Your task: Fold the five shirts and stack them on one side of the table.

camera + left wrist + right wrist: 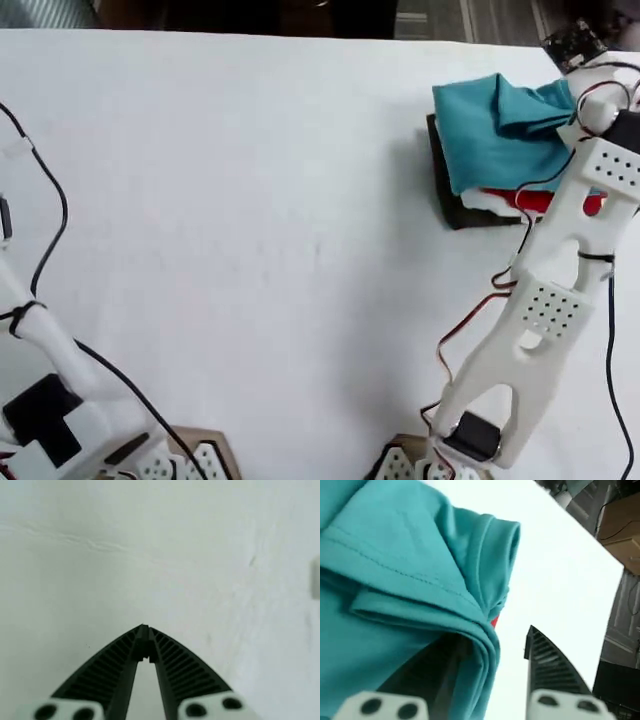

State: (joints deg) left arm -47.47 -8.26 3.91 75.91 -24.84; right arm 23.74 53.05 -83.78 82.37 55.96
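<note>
A teal shirt (495,130) lies loosely folded on top of a stack at the far right of the white table (250,200). Under it show the edges of a red shirt (545,200), a white one (478,201) and a dark one (445,185). My right arm (545,300) stretches out to the stack's right edge. Seen from the right wrist, my right gripper (502,640) is open. A fold of the teal shirt (410,570) drapes over one finger, and the other finger (547,660) stands free beside it. My left gripper (143,632) is shut on nothing over bare table.
The left arm (45,400) sits folded back at the near left corner with its black cable (50,220) looping over the table. Both arm bases stand at the near edge. Furniture and a dark floor lie beyond the far edge.
</note>
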